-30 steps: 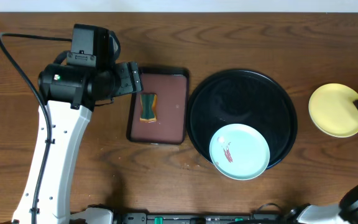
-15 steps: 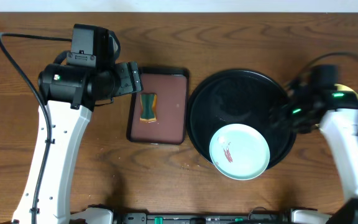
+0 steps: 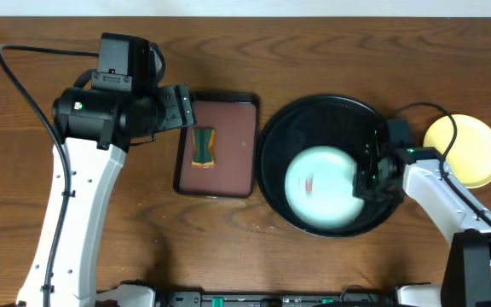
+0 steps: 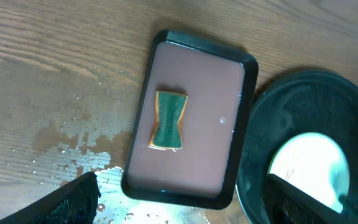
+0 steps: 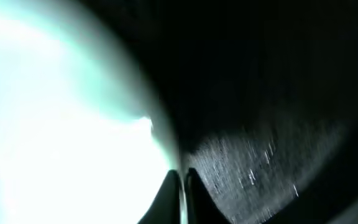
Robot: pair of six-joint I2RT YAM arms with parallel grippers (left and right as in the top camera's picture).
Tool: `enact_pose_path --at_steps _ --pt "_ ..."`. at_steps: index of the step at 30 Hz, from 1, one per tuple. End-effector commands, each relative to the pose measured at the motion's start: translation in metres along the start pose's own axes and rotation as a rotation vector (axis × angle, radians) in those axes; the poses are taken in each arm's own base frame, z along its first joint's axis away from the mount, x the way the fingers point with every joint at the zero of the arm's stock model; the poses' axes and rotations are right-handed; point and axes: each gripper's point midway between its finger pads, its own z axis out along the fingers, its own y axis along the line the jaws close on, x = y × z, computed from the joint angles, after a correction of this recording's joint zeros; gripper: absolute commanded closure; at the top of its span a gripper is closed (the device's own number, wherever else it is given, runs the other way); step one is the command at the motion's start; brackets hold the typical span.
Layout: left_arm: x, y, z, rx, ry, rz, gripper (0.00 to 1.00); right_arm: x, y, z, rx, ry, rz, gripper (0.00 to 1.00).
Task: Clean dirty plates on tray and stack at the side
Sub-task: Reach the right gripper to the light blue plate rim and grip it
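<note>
A pale mint plate lies blurred in the round black tray, toward its front. My right gripper is shut on the plate's right rim. In the right wrist view the fingertips pinch the thin edge of the plate over the wet black tray. A yellow plate rests on the table to the right of the tray. My left gripper hangs open above the rectangular tray's far left corner, holding nothing. The left wrist view catches the mint plate at lower right.
A small rectangular black tray with a maroon inside stands left of the round tray, with a green sponge in it; the sponge also shows from the left wrist. Water drops wet the wood beside it.
My right arm swung in from beside the yellow plate to the round tray and shut on the mint plate's rim. The plate has shifted slightly up and left. The left arm held still.
</note>
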Motion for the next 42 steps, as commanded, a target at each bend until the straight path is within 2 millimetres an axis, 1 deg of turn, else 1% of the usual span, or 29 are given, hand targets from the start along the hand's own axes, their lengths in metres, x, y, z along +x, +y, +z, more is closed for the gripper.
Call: enact_pose_path --at_steps 1,3,5,6,8,10,12,14,15,16,19,21,22,24,26,29,32,35,38,39,42 --pt "-0.003 0.001 -0.005 -0.002 -0.018 0.001 0.16 -0.013 0.01 -0.001 -0.053 -0.045 0.096 0.99" --pt "-0.003 0.001 -0.005 -0.002 -0.018 0.001 0.16 -0.023 0.013 -0.002 -0.075 -0.082 0.206 0.99" --pt "-0.003 0.001 -0.005 -0.002 -0.018 0.001 0.16 -0.034 0.017 -0.003 -0.094 -0.125 0.211 0.99" --pt "-0.003 0.001 -0.005 -0.002 -0.018 0.001 0.16 -0.042 0.02 -0.005 -0.106 -0.16 0.174 0.99" --pt "-0.003 0.001 -0.005 -0.002 -0.018 0.001 0.15 -0.053 0.023 -0.007 -0.114 -0.208 0.084 0.99" --pt "-0.003 0.001 -0.005 -0.002 -0.018 0.001 0.16 -0.058 0.025 -0.009 -0.111 -0.235 -0.024 0.98" --pt "-0.003 0.001 -0.005 -0.002 -0.018 0.001 0.16 -0.058 0.029 -0.009 -0.121 -0.241 -0.14 0.73" --pt "-0.003 0.001 -0.005 -0.002 -0.018 0.001 0.16 -0.058 0.031 -0.011 -0.139 -0.239 -0.197 0.6" --pt "-0.003 0.001 -0.005 -0.002 -0.018 0.001 0.16 -0.059 0.031 -0.013 -0.15 -0.235 -0.196 0.57" --pt "-0.003 0.001 -0.005 -0.002 -0.018 0.001 0.15 -0.062 0.033 -0.019 -0.194 -0.232 -0.202 0.55" --pt "-0.003 0.001 -0.005 -0.002 -0.018 0.001 0.16 -0.07 0.034 -0.033 -0.273 -0.229 -0.169 0.56" --pt "-0.003 0.001 -0.005 -0.002 -0.018 0.001 0.15 -0.075 0.029 -0.04 -0.285 -0.219 -0.118 0.56" --pt "-0.004 0.002 -0.005 -0.009 -0.022 0.001 0.15 -0.079 0.025 -0.047 -0.296 -0.195 -0.066 0.58" --pt "-0.007 0.001 -0.005 -0.005 -0.033 0.001 0.16 -0.091 0.032 -0.059 -0.342 -0.157 -0.051 0.59" --pt "-0.006 0.001 -0.005 -0.006 -0.031 0.001 0.16 -0.099 0.034 -0.065 -0.336 -0.12 -0.044 0.59" --pt "-0.006 0.001 -0.005 -0.006 -0.03 0.001 0.15 -0.105 0.034 -0.066 -0.325 -0.042 -0.022 0.61" --pt "-0.002 0.002 -0.004 -0.006 -0.015 0.001 0.15 -0.099 0.038 -0.056 -0.351 0.028 -0.006 0.62" --pt "0.005 0.002 0.008 -0.016 0.024 0.005 0.15 -0.093 0.041 -0.051 -0.376 0.058 -0.034 0.63" --pt "0.022 0.001 0.036 -0.037 0.114 0.022 0.16 -0.09 0.041 -0.05 -0.375 0.067 -0.033 0.64" --pt "0.028 0.0 0.046 -0.044 0.147 0.031 0.16 -0.088 0.041 -0.05 -0.374 0.075 -0.03 0.66" --pt "0.039 -0.002 0.071 -0.064 0.221 0.046 0.16 -0.076 0.04 -0.044 -0.346 0.114 -0.036 0.69"
